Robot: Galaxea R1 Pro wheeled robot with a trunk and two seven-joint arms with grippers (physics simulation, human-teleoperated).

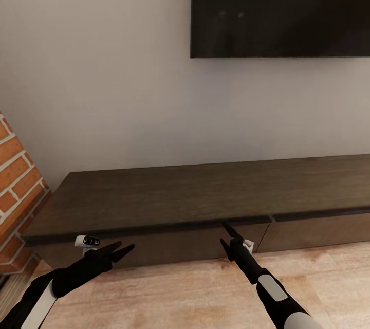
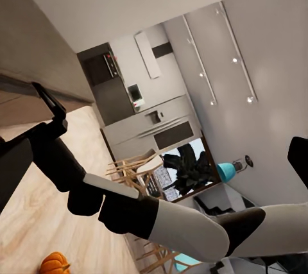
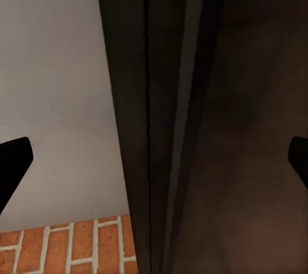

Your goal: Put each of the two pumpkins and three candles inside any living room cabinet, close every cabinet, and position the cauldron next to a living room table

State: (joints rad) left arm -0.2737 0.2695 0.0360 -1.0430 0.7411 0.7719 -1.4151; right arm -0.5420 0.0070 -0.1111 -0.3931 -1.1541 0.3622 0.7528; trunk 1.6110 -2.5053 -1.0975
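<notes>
Starting at nine o'clock, you have the brick wall (image 1: 15, 190) beside the cabinet (image 1: 205, 190), whose dark top runs across the middle of the head view. Your left gripper (image 1: 121, 252) hangs at seven o'clock, just short of the left drawer front (image 1: 169, 247), its fingers wide apart and holding nothing. Your right gripper (image 1: 229, 234) sits at about six o'clock with its tip up under the overhanging top edge, near the seam between the two drawer fronts; whether its fingers are spread, I cannot tell from the head view, though the right wrist view shows both fingertips wide apart on either side of the cabinet's edge.

To open the drawer well, I judge you should hook the right fingers firmly behind the lip, then pull straight back and level so the front does not slip off. One pumpkin (image 2: 54, 262) lies on the wooden floor (image 1: 180, 293) behind you, seen in the left wrist view.
</notes>
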